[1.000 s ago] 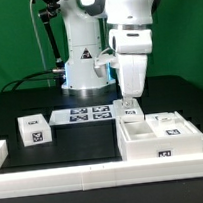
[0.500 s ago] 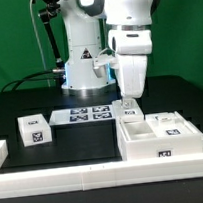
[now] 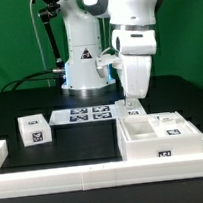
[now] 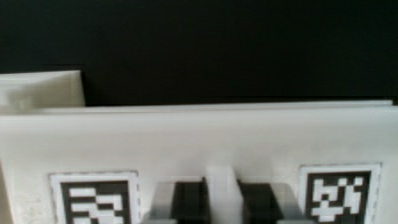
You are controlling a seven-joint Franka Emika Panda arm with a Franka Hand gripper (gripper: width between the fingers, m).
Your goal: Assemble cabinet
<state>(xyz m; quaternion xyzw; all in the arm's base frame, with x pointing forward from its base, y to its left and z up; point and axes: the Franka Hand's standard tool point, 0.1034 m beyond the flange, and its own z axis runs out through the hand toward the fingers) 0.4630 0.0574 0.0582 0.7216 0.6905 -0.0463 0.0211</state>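
Observation:
The cabinet [image 3: 159,136] is a large white boxy body with open compartments and tagged blocks, lying at the front of the exterior view's right. My gripper [image 3: 130,108] points straight down at its back left corner. In the wrist view a separate white piece [image 4: 196,140] fills the lower half of the frame, with a tag on either side. My gripper [image 4: 221,196] has its two dark fingers [image 4: 183,203] closed on the thin white handle of this piece. The fingertips show near the frame's bottom edge.
A small lone white tagged cube [image 3: 34,129] stands at the exterior view's left. The marker board [image 3: 83,115] lies behind it, by the robot's base [image 3: 85,71]. A long white rail [image 3: 87,175] runs along the front. A pale flat piece [image 4: 39,90] shows beyond the cabinet.
The arm's wrist has shifted slightly toward the exterior view's right. The cabinet, the cube and the marker board have not moved.

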